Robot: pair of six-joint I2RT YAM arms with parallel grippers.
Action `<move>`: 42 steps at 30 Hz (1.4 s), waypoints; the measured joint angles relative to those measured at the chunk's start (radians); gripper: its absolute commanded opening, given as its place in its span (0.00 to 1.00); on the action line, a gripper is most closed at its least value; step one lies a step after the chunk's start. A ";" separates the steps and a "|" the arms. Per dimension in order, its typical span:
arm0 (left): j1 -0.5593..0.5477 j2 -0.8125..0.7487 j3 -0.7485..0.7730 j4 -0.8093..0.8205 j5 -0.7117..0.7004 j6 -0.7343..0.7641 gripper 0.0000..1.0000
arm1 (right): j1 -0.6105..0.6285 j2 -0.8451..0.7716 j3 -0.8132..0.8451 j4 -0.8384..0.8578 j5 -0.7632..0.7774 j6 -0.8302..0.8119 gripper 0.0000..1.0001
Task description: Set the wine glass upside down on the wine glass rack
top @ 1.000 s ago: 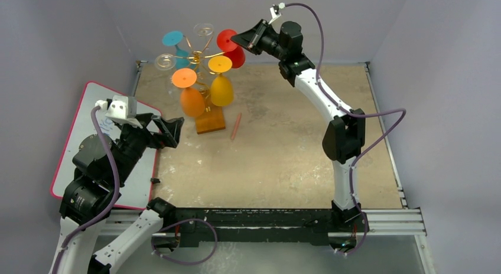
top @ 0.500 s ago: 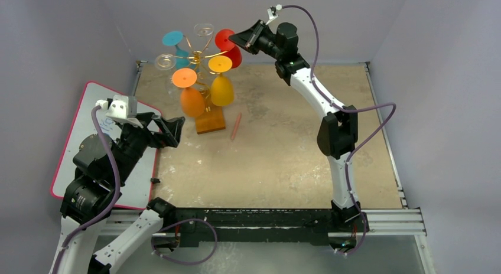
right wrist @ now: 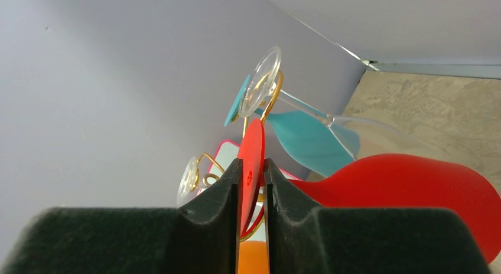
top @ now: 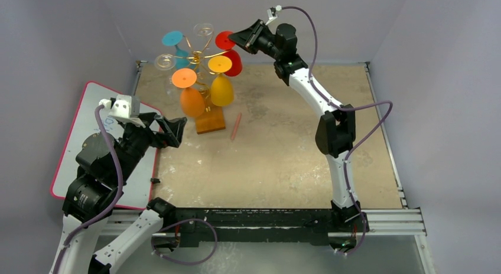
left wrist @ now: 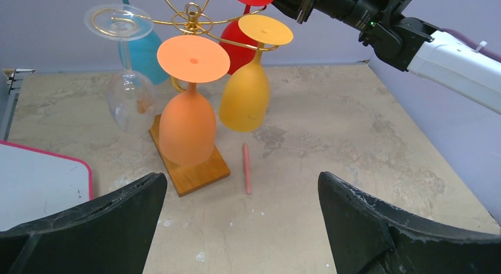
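Right pincer (right wrist: 252, 163) astride the foot of the red wine glass (right wrist: 407, 194) on the wine glass rack (left wrist: 192, 17).
The thin red foot stands edge-on between the two fingers, which flank it closely (whether they press on it or merely bracket it cannot be told). The glass hangs bowl-down, its bowl below the fingertips and gold wire just beyond them. The left pincer (left wrist: 241, 178) gapes wide with nothing in it, the rack's wooden base (left wrist: 189, 168) ahead of it.

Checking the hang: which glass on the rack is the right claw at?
The red wine glass: only its round foot sits inside the right claw.
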 measured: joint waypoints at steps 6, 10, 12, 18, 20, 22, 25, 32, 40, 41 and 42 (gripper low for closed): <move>0.000 0.003 0.000 0.006 0.002 0.000 1.00 | 0.000 0.015 0.021 0.006 0.000 0.001 0.29; 0.000 0.005 -0.002 0.010 0.006 0.000 1.00 | 0.000 0.030 0.027 0.007 0.001 0.006 0.29; 0.000 0.009 -0.002 0.013 0.010 0.000 1.00 | 0.000 0.044 0.039 0.008 0.001 0.011 0.28; 0.000 0.023 -0.002 0.020 0.013 0.001 1.00 | 0.000 0.084 0.081 0.008 0.002 0.029 0.28; 0.000 0.029 -0.002 0.020 0.016 0.001 1.00 | 0.001 0.093 0.096 0.008 0.002 0.035 0.29; 0.000 0.034 -0.002 0.020 0.018 0.001 1.00 | 0.001 0.095 0.099 0.008 0.003 0.040 0.33; 0.000 0.037 -0.002 0.021 0.020 0.001 1.00 | 0.001 0.095 0.100 0.008 0.003 0.042 0.42; 0.000 0.037 -0.002 0.021 0.020 0.001 1.00 | 0.001 0.095 0.101 0.009 0.004 0.028 0.78; 0.000 0.048 -0.002 0.024 -0.015 -0.010 1.00 | 0.000 0.044 0.048 0.006 0.002 -0.014 1.00; 0.000 0.055 0.000 0.024 -0.027 -0.019 1.00 | -0.001 0.026 0.032 0.003 0.002 -0.022 1.00; 0.000 0.065 0.005 0.024 -0.042 -0.026 1.00 | -0.003 0.000 0.002 0.006 0.002 -0.030 1.00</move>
